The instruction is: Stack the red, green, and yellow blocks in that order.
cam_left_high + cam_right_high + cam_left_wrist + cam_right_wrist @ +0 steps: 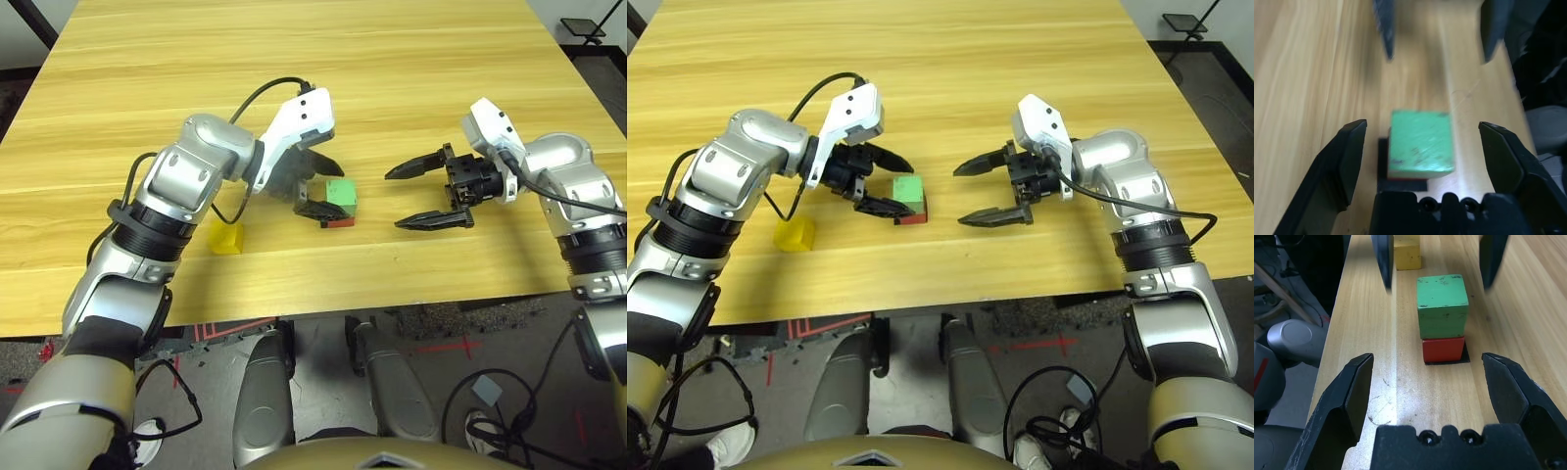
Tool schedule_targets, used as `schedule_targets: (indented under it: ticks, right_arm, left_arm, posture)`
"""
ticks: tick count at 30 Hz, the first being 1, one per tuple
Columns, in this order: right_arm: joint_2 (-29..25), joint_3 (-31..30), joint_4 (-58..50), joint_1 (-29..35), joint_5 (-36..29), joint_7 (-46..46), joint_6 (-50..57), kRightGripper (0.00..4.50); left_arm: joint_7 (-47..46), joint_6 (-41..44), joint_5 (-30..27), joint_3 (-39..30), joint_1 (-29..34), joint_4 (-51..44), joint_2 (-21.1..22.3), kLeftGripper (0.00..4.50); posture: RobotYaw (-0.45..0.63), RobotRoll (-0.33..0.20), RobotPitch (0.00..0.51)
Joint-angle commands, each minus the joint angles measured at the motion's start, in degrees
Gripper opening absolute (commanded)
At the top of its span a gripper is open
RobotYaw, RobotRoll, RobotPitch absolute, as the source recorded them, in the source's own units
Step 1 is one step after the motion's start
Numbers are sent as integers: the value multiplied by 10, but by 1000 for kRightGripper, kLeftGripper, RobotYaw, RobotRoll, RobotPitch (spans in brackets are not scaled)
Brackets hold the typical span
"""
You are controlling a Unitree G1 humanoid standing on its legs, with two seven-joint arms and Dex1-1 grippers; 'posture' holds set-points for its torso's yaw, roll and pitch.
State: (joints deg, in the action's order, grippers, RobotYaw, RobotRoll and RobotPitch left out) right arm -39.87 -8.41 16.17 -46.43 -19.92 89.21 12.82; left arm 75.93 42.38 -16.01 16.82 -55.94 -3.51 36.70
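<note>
From the head views, the green block sits on the red block between the spread fingers of the left gripper; the yellow block lies near that arm's elbow side, so I judge the left arm nearer. In the left wrist view the matte green cube is untouched between parted fingers; in the right wrist view the right gripper gapes wide, facing the square-edged, scuffed stack on its flat black patch.

- Bench is light wood, long grain lines, slightly glossy.
- Floor past the near edge is dark grey, with red tape marks stuck on it.
- Loose black cables lie on the floor near the right corner.
- Something black and flat sits beyond the far right corner, can't tell what.
</note>
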Motion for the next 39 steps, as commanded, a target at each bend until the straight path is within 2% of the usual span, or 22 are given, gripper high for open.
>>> schedule_targets:
  ticks: [1, 2, 5, 8, 10, 15, 21, 25, 31, 39]
  right_arm:
    - [-11, 7, -18, 7, -5, 7, 7, 4500]
    - [-12, 7, -19, 8, -5, 8, 8, 4500]
    - [-16, 5, -18, 6, -6, 22, 6, 4500]
    - [-18, 5, -20, 2, -10, 31, 6, 4500]
    - [-20, 5, -22, -5, -13, 33, 11, 4500]
    - [-28, -3, -29, -18, -20, 33, 13, 4500]
    - [-41, -4, -74, -27, -34, 33, 43, 4500]
    - [-48, -1, -86, -18, -40, 33, 51, 4500]
    - [-54, 2, -80, -14, -37, 33, 50, 4500]
    - [-46, 2, -74, -12, -34, 32, 49, 4500]
  left_arm:
    - [54, 20, -45, -51, 24, -65, 93, 4470]
    - [65, 17, -52, -58, 33, -75, 117, 4470]
    - [122, -59, -51, -102, 122, -75, 224, 4470]
    - [140, -125, -44, -134, 195, -53, 276, 4470]
    - [139, -173, -35, -157, 238, -24, 293, 4470]
    - [130, -265, 0, -160, 270, 33, 299, 4470]
    - [115, -304, 24, -150, 263, 75, 282, 4470]
    - [105, -304, 30, -142, 263, 75, 266, 4470]
    - [100, -253, 17, -136, 276, 42, 266, 4470]
    - [84, -227, 25, -127, 294, 14, 258, 4470]
  posture:
    - [-89, -76, 280]
    - [-89, -76, 280]
    - [-56, -72, 275]
    - [-39, -75, 270]
    - [-30, -82, 268]
    - [-34, -94, 266]
    - [-50, -109, 262]
    - [-59, -115, 261]
    - [-66, -118, 266]
    - [-68, -119, 274]
